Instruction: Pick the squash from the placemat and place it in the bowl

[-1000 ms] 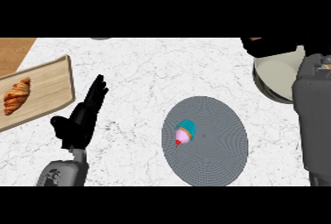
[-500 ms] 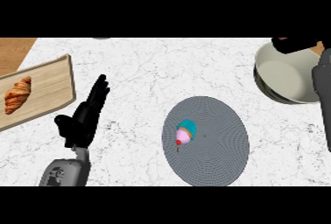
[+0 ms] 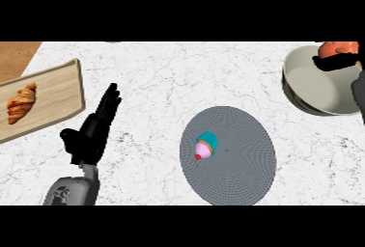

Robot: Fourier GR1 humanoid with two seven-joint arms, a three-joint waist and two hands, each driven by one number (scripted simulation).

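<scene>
At the upper right, my right hand [image 3: 336, 62] is curled round the orange squash [image 3: 338, 48] and holds it over the far rim of the pale bowl [image 3: 308, 87]. Most of the squash is hidden by the fingers and the view's edge. The round grey placemat [image 3: 239, 169] lies in the middle of the marble counter, with a pink cupcake in a teal wrapper [image 3: 204, 147] on its left part. My left hand [image 3: 92, 132] rests open at the left, fingers straight and pointing up, apart from everything.
A wooden tray [image 3: 53, 84] with a croissant [image 3: 21, 102] lies at the far left. A strip of wooden surface shows at the top left corner. White marble counter spreads between the tray, placemat and bowl.
My right forearm has drawn away to the right edge, uncovering the bowl. The right hand with the squash now shows above the bowl's far rim. The left hand has stayed still.
</scene>
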